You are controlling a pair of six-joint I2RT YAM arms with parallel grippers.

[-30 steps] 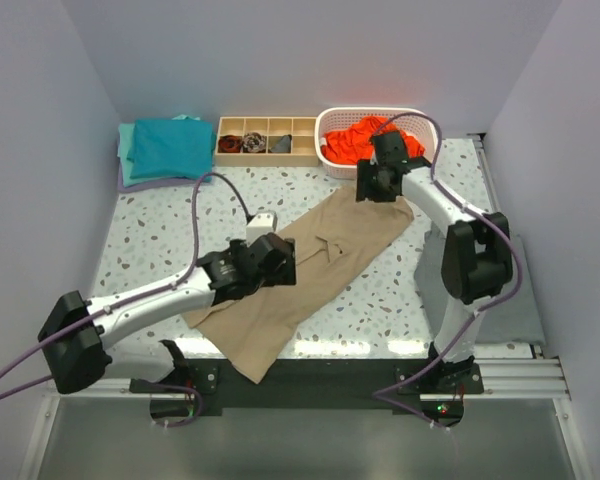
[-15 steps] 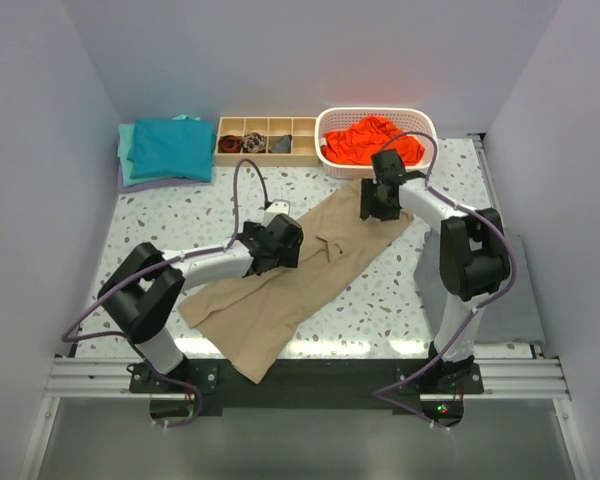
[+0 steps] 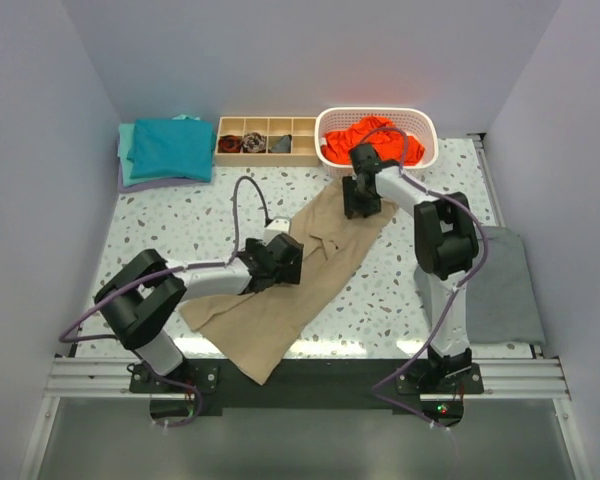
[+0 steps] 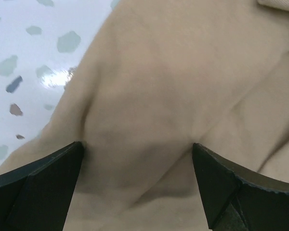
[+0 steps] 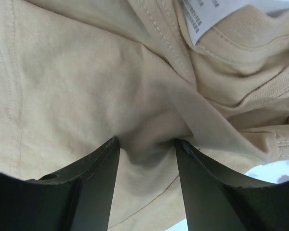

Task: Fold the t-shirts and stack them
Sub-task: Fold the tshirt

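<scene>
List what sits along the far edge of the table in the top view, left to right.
teal t-shirts, folded in a stack → wooden divider tray → white basket holding an orange-red t-shirt

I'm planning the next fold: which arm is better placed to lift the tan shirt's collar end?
Right. The right end effector sits at the shirt's collar end, cloth bunched between its fingers. The left end effector stands wide open over the shirt's side edge, nearer the middle.
</scene>
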